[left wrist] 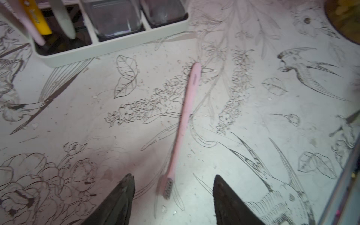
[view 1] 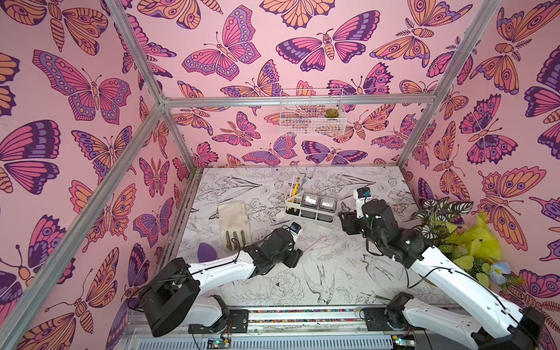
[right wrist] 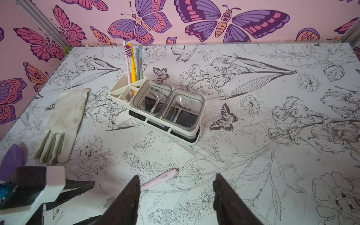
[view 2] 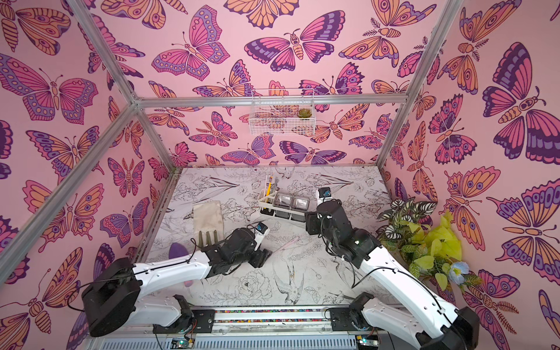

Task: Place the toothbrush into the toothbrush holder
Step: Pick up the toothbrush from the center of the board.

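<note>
Purple sponge (view 1: 207,251): at your far left on the table (view 1: 348,272), partly hidden behind the left arm.
Glove (view 1: 233,216): lies flat just beyond the sponge, with its fingers toward the arm bases.
Left gripper (left wrist: 174,176): you have it low over the table with its jaws spread wide and gripping nothing. The bristle head lies on the table between the tips.
Toothbrush (left wrist: 187,109): pink, lying flat on the table between your two grippers and outside the holder. Its handle end points toward the holder.
Toothbrush holder (right wrist: 194,141): stands just beyond the toothbrush. Pink, yellow and grey brushes (right wrist: 133,64) stand upright in its slot section, and two clear cups (right wrist: 153,97) fill the rest.
Right gripper (right wrist: 177,175): jaws wide apart and holding nothing. You have it above the table near the holder's cup end.
Plant (view 1: 439,218): against the wall at your right.
</note>
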`<action>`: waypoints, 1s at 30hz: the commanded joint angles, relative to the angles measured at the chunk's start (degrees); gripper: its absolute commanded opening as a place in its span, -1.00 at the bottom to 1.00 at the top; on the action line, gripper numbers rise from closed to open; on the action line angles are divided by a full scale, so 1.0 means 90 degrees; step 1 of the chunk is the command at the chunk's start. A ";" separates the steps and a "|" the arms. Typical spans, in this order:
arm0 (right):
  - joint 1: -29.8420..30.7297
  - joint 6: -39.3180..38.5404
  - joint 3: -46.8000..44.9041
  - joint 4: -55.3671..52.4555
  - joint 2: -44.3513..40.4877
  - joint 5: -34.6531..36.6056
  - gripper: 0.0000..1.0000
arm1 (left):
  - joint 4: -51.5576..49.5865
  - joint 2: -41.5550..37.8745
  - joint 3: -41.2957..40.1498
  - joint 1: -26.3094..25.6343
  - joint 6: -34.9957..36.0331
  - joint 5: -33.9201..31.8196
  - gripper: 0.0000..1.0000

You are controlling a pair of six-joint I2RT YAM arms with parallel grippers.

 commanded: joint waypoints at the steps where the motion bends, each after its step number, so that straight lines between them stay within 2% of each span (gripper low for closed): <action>1: -0.0171 0.0175 -0.0323 -0.0332 -0.0150 -0.0215 0.24 | -0.0171 -0.0123 -0.0200 -0.0190 0.0208 0.0175 0.31; 8: -0.0428 0.0293 -0.0824 -0.0165 -0.0357 -0.0707 0.23 | -0.0481 0.0151 -0.0154 -0.0414 0.0116 -0.0456 0.31; 15: -0.0429 0.0340 -0.1113 -0.0008 -0.0662 -0.0958 0.23 | -0.0120 0.0911 -0.0067 -0.0418 0.0389 -0.0733 0.30; 19: -0.0429 0.0328 -0.1198 -0.0107 -0.0846 -0.0895 0.24 | -0.0111 0.1341 0.0059 -0.0413 0.0399 -0.0510 0.14; 27: -0.0429 0.0323 -0.1314 -0.0377 -0.1123 -0.1006 0.24 | -0.0015 0.1986 0.0263 -0.0418 0.0152 -0.0825 -0.21; 29: -0.0430 0.0334 -0.1358 -0.0407 -0.1205 -0.1001 0.24 | -0.0034 0.2127 0.0348 -0.0419 0.0170 -0.0870 -0.45; 30: -0.0429 0.0325 -0.1384 -0.0417 -0.1236 -0.0972 0.24 | -0.0037 0.2185 0.0377 -0.0410 0.0178 -0.0884 -0.50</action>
